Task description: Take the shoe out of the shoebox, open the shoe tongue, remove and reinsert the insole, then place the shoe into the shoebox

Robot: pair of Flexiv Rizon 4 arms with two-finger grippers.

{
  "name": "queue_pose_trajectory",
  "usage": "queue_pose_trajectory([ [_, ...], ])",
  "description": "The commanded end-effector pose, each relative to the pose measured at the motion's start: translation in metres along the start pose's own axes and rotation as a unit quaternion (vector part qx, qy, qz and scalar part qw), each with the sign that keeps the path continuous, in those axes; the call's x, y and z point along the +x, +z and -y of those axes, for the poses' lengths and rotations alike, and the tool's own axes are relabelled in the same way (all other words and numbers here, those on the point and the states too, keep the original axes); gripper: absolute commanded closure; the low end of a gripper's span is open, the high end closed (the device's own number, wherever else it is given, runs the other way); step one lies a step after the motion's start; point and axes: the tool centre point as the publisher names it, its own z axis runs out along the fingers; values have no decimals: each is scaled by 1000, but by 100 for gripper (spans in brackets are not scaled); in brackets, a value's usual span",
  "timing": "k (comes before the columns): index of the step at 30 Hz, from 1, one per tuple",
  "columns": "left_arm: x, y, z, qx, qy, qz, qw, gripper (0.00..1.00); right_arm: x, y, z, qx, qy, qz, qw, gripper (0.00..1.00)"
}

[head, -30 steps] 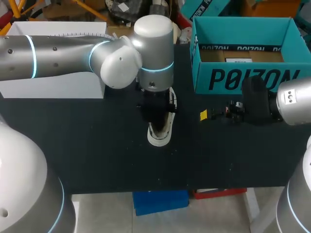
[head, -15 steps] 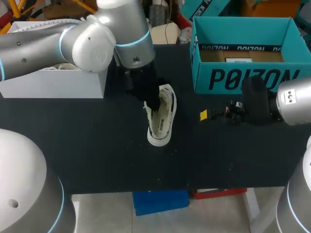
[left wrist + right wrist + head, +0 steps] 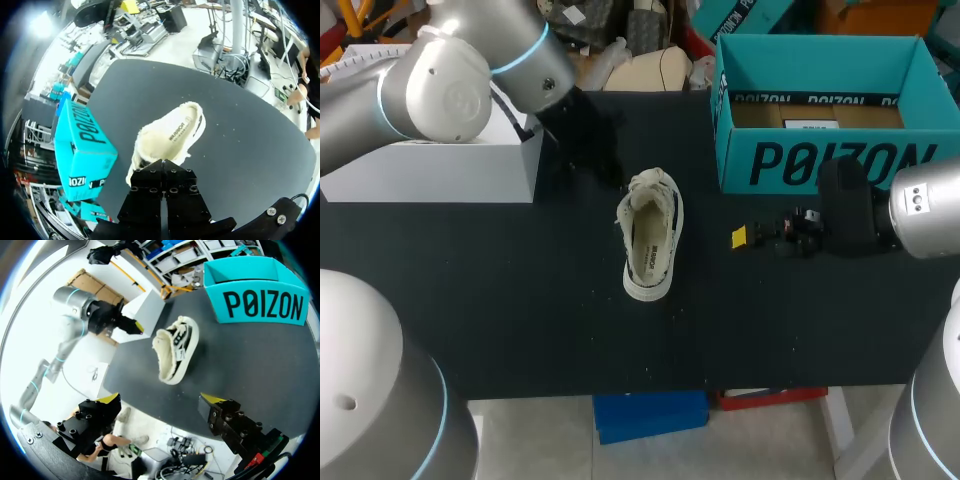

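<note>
Shoe point(image 3: 650, 235) lies just ahead of closed left end effector point(image 3: 162, 167), apart from wide-open right end effector point(image 3: 160, 399).

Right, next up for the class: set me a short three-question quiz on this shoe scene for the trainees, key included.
1. True or false: the shoe rests on the table, outside the shoebox.
2. The right gripper is: A) shut on the shoe; B) open and empty; C) inside the shoebox.
3. Which arm's gripper is nearer the white box?
Key: 1 true; 2 B; 3 the left gripper.
</note>
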Motion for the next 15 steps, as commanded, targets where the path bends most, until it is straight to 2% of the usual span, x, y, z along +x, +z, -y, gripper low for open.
queue_pose_trajectory([
  [1, -21, 3, -17, -28, -86, 25, 996, 100, 1, 0, 0, 1, 0, 1, 1000, 0],
  [4, -36, 4, -25, -32, -89, 25, 995, 100, 1, 0, 0, 1, 0, 1, 1000, 0],
  [7, -48, 15, -30, -30, -91, 21, 995, 100, 1, 0, 0, 1, 0, 1, 1000, 0],
  [12, -58, 39, -37, -27, -80, -6, 996, 100, 1, 0, 0, 1, 0, 1, 1000, 0],
  [15, -57, 52, -36, -21, -75, -19, 997, 100, 1, 0, 0, 1, 0, 1, 1000, 0],
])
